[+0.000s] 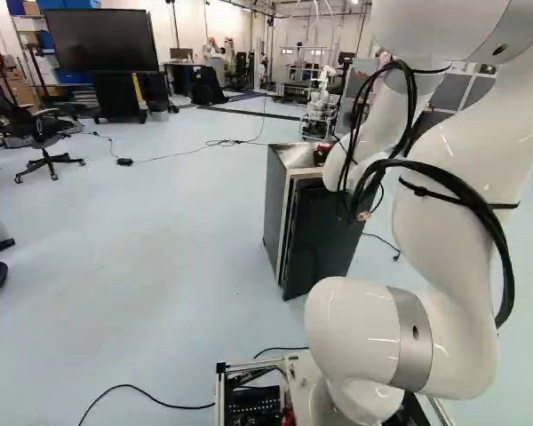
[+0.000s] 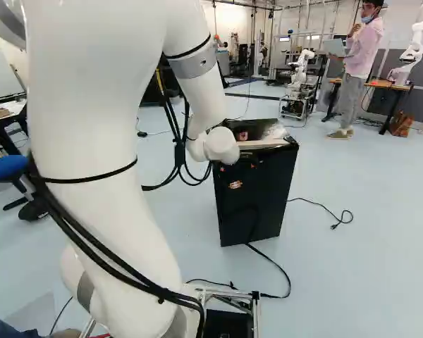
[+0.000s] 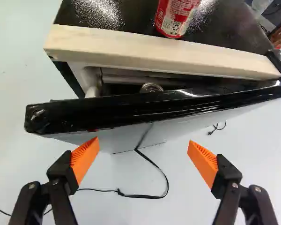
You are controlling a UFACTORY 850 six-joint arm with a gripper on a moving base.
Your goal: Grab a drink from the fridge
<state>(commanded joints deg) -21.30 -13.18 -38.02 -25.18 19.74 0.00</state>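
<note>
1. Left base view: here's the mini fridge [image 1: 278, 209] on the floor, and its dark door [image 1: 322, 240] stands a little ajar. The gap shows down the side facing the left of this view, so that looks like the free edge, and the one to work. The white arm [image 1: 449, 222] reaches over towards the door.

2. Right base view: the wrist is up by the door's upper part, and a black cable [image 2: 273, 263] runs along the floor near the fridge's foot. I'd watch that cable if the base has to roll.

3. Wrist view: and there's the target, a can [image 3: 151, 87] upright inside the fridge, only its top showing through the narrow opening! A red soda can [image 3: 175, 18] stands on the fridge top; tempting, but the call is for one from inside. The gripper [image 3: 144, 145] is spread wide, nothing between its orange pads, just outside the door. Opening up looks like the job now: bring one finger round behind the free edge, clear of the cabinet's pale front strip [image 3: 154, 54], then draw outward in an arc about the hinge. Gently does it; a straight yank could drag the fridge or topple that soda can. Swing it wide enough for both fingers, then go in.
</note>
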